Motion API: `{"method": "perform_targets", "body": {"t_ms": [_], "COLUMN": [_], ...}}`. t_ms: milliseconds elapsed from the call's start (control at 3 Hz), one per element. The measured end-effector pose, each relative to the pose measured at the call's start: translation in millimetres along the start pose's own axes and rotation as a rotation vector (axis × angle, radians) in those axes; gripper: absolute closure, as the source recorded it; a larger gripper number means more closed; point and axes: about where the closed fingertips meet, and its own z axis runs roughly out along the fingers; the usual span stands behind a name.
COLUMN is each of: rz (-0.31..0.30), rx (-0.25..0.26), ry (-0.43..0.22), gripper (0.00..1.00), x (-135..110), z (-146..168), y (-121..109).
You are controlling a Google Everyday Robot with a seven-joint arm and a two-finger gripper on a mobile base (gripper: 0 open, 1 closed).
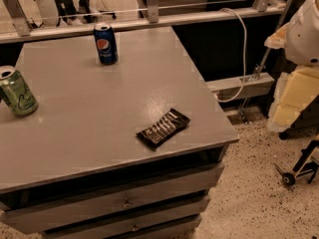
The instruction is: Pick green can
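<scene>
The green can (17, 91) stands upright at the left edge of the grey table (99, 123), light green with dark squiggly lines and a silver top. My gripper is in view. Its white and yellowish parts show at the right edge of the camera view, beyond the table and far from the can.
A blue Pepsi can (105, 43) stands near the table's back edge. A dark snack packet (163, 127) lies near the front right. Drawers (124, 203) sit under the tabletop. A rail and cable (243, 49) run behind. A black wheeled object (299, 171) is on the speckled floor.
</scene>
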Motion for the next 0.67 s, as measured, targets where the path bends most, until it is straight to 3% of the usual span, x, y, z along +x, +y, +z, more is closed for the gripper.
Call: {"method": "perform_targets", "body": {"t_ms": [333, 667], "rz": [0.000, 0.003], "rx": [0.000, -0.022], "ry": [0.000, -0.091], "gripper": [0.00, 0.00], "x": [0, -32], "z": [0, 23], "y": [0, -4]}}
